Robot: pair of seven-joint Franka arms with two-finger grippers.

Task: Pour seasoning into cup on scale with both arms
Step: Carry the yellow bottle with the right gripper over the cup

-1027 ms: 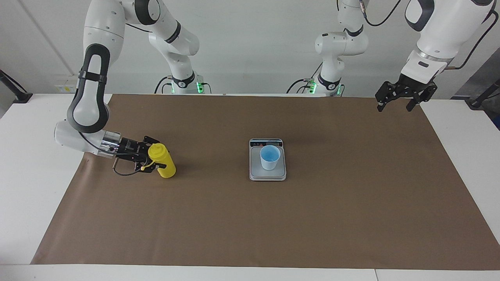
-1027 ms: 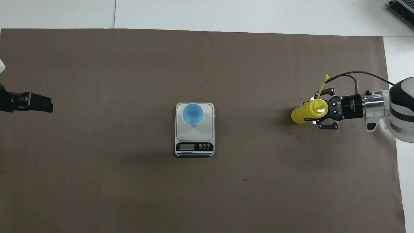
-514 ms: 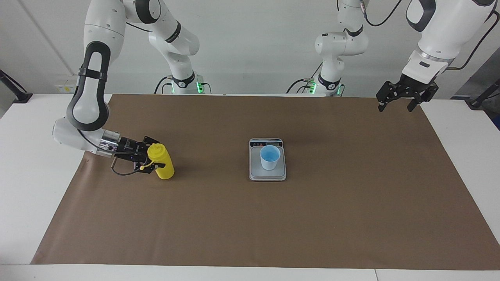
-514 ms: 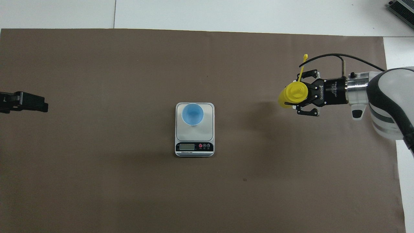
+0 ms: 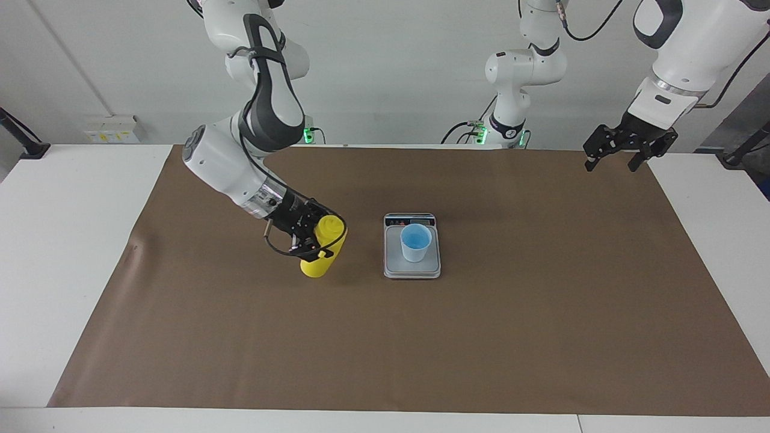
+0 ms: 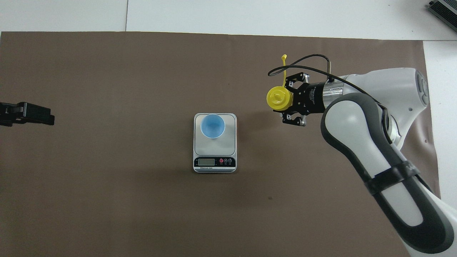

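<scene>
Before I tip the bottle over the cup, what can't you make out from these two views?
- Scale readout: too small in both views.
- Bottle contents: its yellow wall is opaque; overhead shows only its top.
- Left pincer: cut off by the overhead edge.
- Right pincer contact on the bottle: partly hidden by the bottle in both views.
- Cup bottom: no powder can be told.

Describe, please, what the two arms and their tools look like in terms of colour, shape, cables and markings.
Both arms are white, rounded jointed segments with dark grey-black inlays at the joints. The right arm has a silver metal wrist ring and a black cable looping past its black right tool, whose body bears small white lettering. The left arm carries a black cable too, ending in the black left tool. Green lights glow at both bases.
</scene>
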